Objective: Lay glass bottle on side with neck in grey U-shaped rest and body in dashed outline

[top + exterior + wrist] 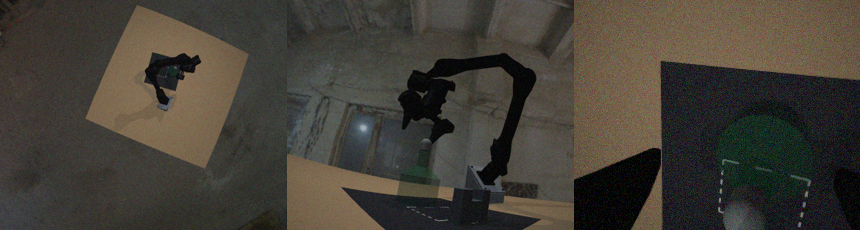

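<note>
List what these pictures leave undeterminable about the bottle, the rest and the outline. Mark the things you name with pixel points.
- Grey rest point(461, 204), top view: its place is covered by the arm.
- Dashed outline point(162, 76) point(422, 214) point(720, 185), exterior view: partly hidden behind the rest; wrist view: cut off by the bottom edge.
- Glass bottle point(172, 71) point(424, 172) point(764, 145), exterior view: base contact too dim to trace.
</note>
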Robot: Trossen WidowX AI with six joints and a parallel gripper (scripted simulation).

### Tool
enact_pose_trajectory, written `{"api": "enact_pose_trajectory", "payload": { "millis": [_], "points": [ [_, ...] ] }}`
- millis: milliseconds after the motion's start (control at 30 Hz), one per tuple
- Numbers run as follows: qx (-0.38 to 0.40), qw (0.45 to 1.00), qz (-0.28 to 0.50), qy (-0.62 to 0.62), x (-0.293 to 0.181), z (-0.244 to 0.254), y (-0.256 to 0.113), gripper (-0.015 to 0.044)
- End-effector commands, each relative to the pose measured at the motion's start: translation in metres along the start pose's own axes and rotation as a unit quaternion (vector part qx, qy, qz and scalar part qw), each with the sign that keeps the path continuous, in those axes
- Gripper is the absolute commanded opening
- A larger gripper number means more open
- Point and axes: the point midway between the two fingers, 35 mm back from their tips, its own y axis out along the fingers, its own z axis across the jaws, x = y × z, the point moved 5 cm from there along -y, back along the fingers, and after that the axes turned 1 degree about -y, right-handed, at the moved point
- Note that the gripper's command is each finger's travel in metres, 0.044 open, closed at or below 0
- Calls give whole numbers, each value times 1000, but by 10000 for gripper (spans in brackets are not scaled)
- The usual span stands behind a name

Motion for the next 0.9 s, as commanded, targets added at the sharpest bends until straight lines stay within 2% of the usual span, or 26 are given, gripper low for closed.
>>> {"api": "enact_pose_trajectory", "payload": {
  "millis": [0, 67, 867],
  "points": [
    [-110, 994, 11, -8, -2, 14, 21, 440],
    [-134, 991, 11, -10, -3, 16, 26, 440],
    [-134, 991, 11, -10, -27, 17, 25, 440]
  ]
}}
